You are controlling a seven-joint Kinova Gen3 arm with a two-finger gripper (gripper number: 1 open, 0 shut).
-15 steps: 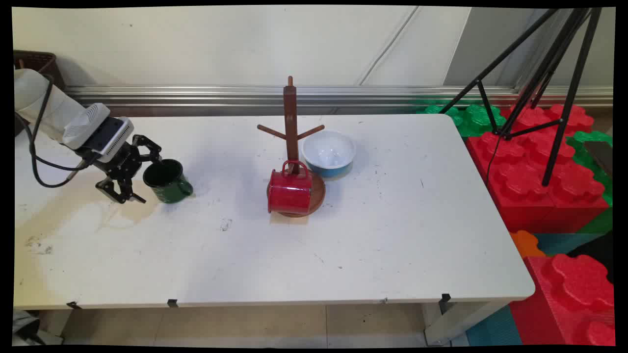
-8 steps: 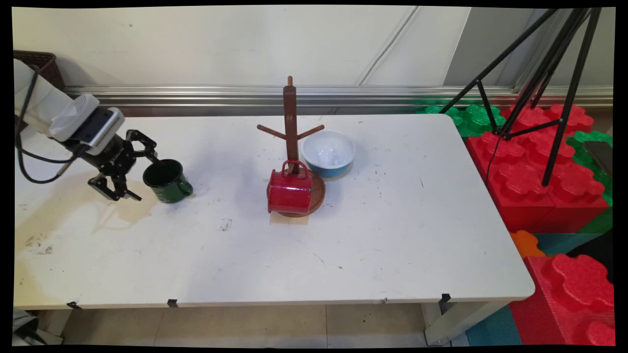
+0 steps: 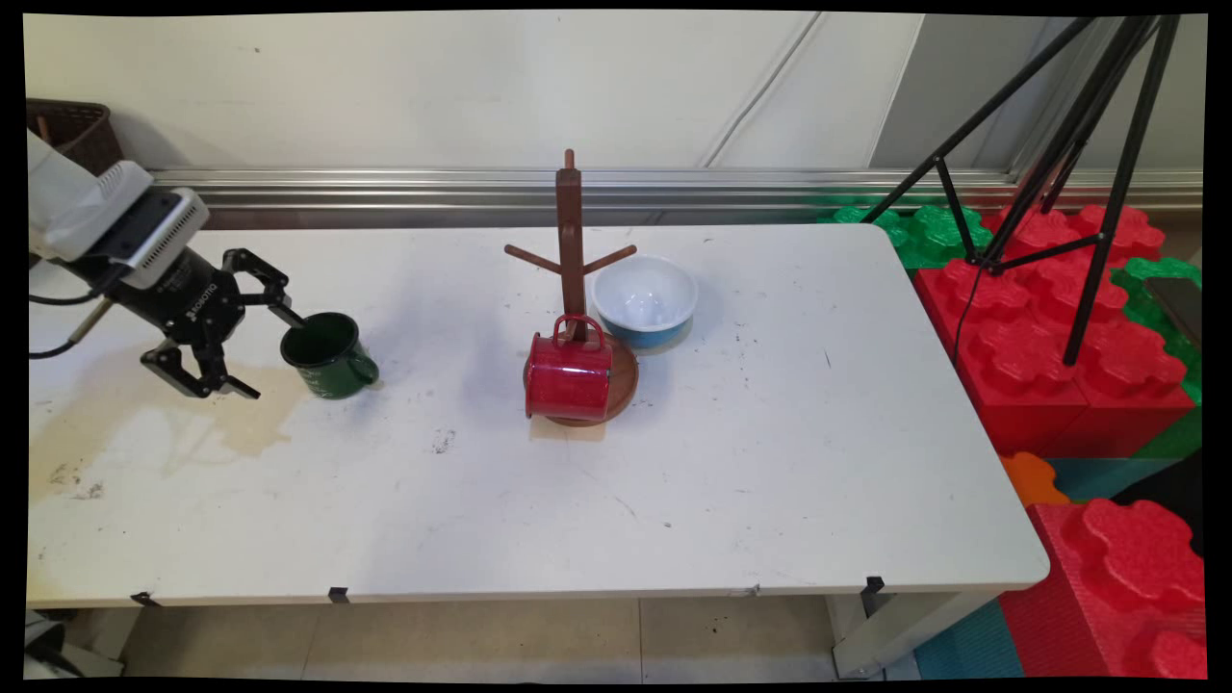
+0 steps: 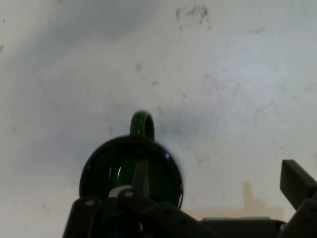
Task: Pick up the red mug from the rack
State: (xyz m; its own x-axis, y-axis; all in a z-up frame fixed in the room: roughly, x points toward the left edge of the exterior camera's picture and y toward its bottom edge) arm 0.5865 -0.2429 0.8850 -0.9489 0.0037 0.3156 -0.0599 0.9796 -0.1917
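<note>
Dark green enamel mug (image 3: pixel 329 355) stands upright on the white table (image 3: pixel 770 462), toward its left end, handle turned to the right and slightly toward the near edge. The black gripper (image 3: pixel 271 355) sits at the mug's left side, tilted down toward it from the upper left. Its 2 fingers are spread wide. The upper finger (image 3: pixel 289 318) reaches over the mug's rim on the far-left side; whether it touches the rim I cannot tell. The lower finger (image 3: pixel 236 388) hangs to the left of the mug, apart from it, low over the table. Nothing is clamped between them.

In the hand view the mug (image 4: pixel 131 171) is seen from above, its dark inside open to the camera and its handle pointing up the picture. 1 finger (image 4: pixel 139 177) lies over the mug's mouth; the other finger (image 4: pixel 297 184) is off at the right edge, clear of the mug, with bare table (image 4: pixel 223 74) between.

The arm's yellowish shadow falls on the table just in front of the gripper.

Near the table's middle, well apart from the mug: a brown wooden mug stand (image 3: pixel 572 241) with pegs, a red mug (image 3: pixel 568 377) hanging sideways by its handle above the stand's round base, and just right of the stand a bowl (image 3: pixel 645 300), white inside, blue outside.
</note>
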